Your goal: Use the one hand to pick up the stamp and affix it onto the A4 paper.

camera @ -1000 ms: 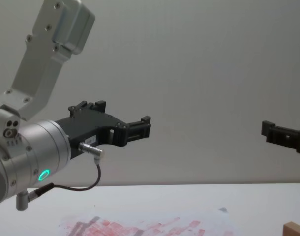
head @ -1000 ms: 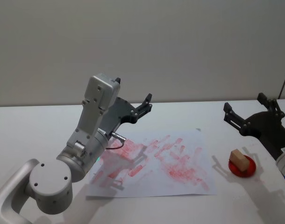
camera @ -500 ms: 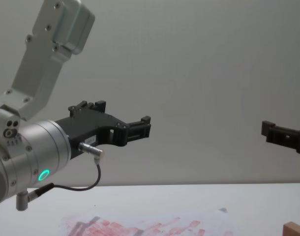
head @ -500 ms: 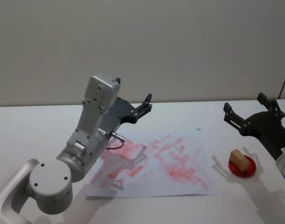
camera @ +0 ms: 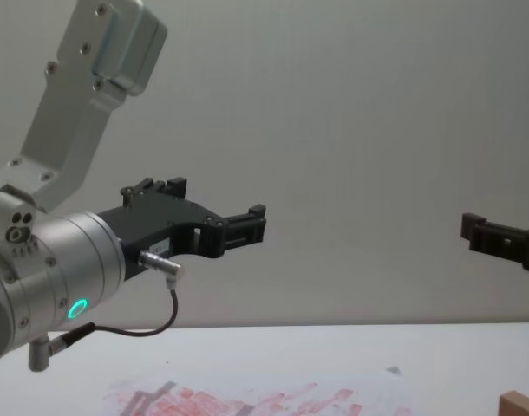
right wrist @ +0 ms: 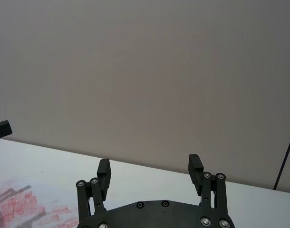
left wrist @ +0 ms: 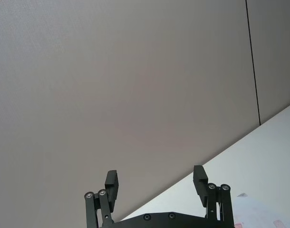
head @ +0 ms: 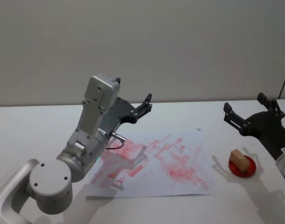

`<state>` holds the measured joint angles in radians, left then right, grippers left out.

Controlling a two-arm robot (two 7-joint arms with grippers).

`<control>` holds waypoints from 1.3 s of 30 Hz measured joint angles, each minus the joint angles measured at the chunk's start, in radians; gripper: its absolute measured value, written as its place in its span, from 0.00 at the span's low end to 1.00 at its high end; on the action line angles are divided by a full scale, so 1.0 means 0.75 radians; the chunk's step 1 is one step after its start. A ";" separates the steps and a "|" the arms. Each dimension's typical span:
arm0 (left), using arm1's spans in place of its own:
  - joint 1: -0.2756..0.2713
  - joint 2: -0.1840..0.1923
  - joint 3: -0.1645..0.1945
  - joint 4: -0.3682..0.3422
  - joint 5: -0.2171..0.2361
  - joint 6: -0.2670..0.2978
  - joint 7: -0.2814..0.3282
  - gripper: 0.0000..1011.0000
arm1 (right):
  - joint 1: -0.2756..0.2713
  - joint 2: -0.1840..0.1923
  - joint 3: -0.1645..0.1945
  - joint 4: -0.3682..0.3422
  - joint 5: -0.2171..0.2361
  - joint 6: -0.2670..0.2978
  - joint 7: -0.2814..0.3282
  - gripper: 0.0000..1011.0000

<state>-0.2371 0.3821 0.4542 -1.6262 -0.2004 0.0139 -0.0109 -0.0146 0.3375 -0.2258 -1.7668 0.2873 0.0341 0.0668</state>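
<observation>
Head view showed the pick-up not yet begun: the stamp [head: 238,158] sat on a small red dish [head: 251,167] on the worktop [head: 39,121], just right of the paper [head: 198,140]. The right hand [head: 244,103] hung above and behind it, fingers spread, empty. The left hand [head: 147,102] was raised over the paper's far side, likewise released. Next, I judged, the right hand needed to lower over the stamp and close across its sides.
</observation>
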 joint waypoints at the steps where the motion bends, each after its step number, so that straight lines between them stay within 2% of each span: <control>1: 0.000 0.000 0.000 0.000 0.000 0.000 0.000 0.99 | 0.000 0.000 0.000 0.000 0.000 0.000 0.000 0.99; 9: 0.000 0.000 0.000 0.000 0.000 0.000 0.000 0.99 | -0.002 0.002 0.001 0.000 0.000 0.002 0.000 0.99; 17: 0.000 0.000 0.000 0.000 0.000 0.000 0.000 0.99 | -0.055 0.029 0.009 -0.051 -0.001 0.047 -0.040 0.99; 25: 0.000 0.000 0.000 0.000 0.000 0.000 0.000 0.99 | -0.148 0.073 0.020 -0.124 0.015 0.130 -0.095 0.99; 32: 0.000 0.000 0.000 0.000 0.000 0.000 0.000 0.99 | -0.232 0.114 0.030 -0.181 0.034 0.239 -0.146 0.99; 39: 0.000 0.000 0.000 0.000 0.000 0.000 0.000 0.99 | -0.265 0.134 0.035 -0.194 0.039 0.331 -0.156 0.99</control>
<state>-0.2371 0.3821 0.4542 -1.6262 -0.2004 0.0139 -0.0110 -0.2133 0.4376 -0.1998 -1.9122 0.3169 0.2827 -0.0505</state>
